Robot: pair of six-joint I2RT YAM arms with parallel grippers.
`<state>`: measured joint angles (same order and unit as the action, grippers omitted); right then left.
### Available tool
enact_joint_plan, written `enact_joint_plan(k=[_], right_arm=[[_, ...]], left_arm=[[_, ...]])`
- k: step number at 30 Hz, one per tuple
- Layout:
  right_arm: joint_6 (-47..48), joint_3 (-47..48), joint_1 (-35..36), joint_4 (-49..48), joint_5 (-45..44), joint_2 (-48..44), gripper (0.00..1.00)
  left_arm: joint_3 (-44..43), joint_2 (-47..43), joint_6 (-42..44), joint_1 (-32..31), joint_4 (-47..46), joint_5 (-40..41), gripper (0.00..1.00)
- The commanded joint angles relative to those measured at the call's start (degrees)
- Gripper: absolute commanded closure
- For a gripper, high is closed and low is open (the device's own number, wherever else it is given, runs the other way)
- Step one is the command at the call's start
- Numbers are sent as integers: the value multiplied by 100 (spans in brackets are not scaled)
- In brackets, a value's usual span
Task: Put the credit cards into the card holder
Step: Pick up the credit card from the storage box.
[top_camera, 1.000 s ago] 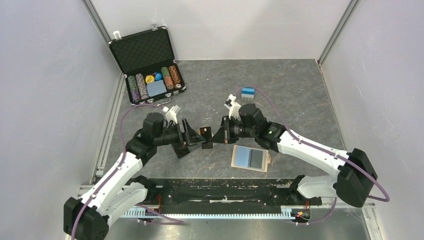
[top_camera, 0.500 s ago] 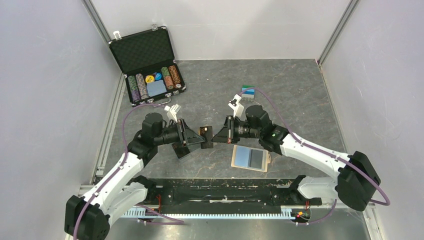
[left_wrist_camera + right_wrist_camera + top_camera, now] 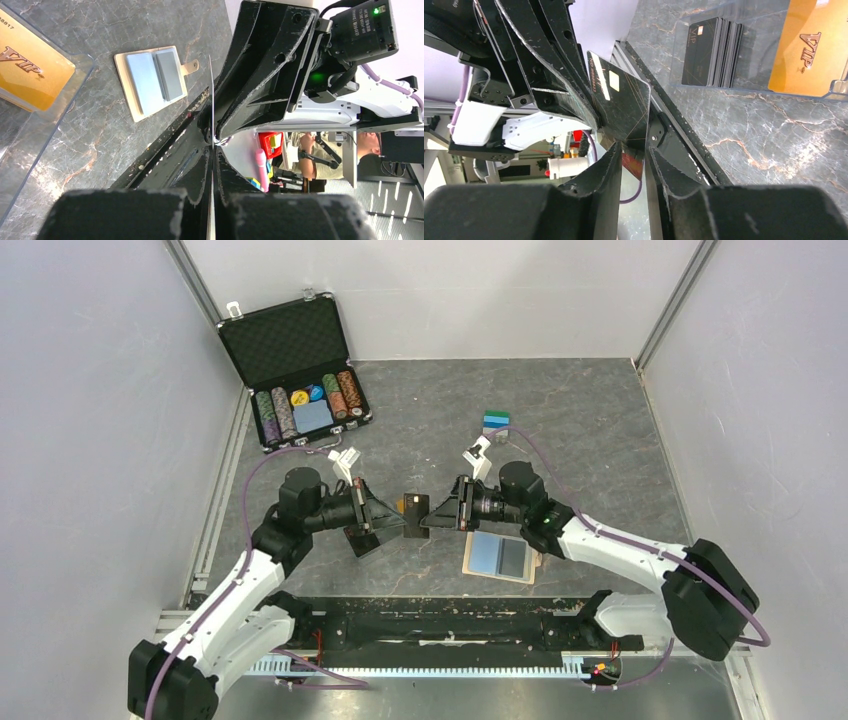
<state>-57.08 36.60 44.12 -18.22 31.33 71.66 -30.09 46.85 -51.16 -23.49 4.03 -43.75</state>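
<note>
A dark credit card [image 3: 414, 506] with a gold chip hangs above the table between my two grippers. My left gripper [image 3: 401, 517] is shut on it; in the left wrist view the card [image 3: 211, 95] shows edge-on, pinched between the jaws [image 3: 212, 150]. My right gripper [image 3: 634, 147] stands open, its jaws parted round the card's [image 3: 621, 102] near corner with a gap on both sides. The tan card holder [image 3: 472, 552] lies open on the table under the right arm, its blue and grey sleeves showing; the left wrist view shows the holder [image 3: 125, 85] too.
An open black chip case [image 3: 285, 340] stands at the back left. A small blue and green box [image 3: 495, 421] sits behind the right arm. A clear box [image 3: 684, 30] holds a stack of black cards [image 3: 711, 52] and a gold card [image 3: 811, 45]. Grey walls close in both sides.
My left gripper has closed on the dark card. The right gripper, shut on it before, has opened and drawn back slightly to the right.
</note>
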Motion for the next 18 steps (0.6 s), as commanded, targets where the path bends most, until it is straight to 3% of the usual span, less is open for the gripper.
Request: enact_joint_plan(k=[1,6,18], right_arm=[[-470,-43,27,-1313,361,41,75],[-689,-221,-12,-1829,418,10,87],[-967,-397,-35,-2833,755,29,88]], left_arm=[[-2,-56,-212,-22,-251,-221,98],[16,-76,-149,-22,-150,-188,98],[21,-10,-197,-18,-245,-323,98]])
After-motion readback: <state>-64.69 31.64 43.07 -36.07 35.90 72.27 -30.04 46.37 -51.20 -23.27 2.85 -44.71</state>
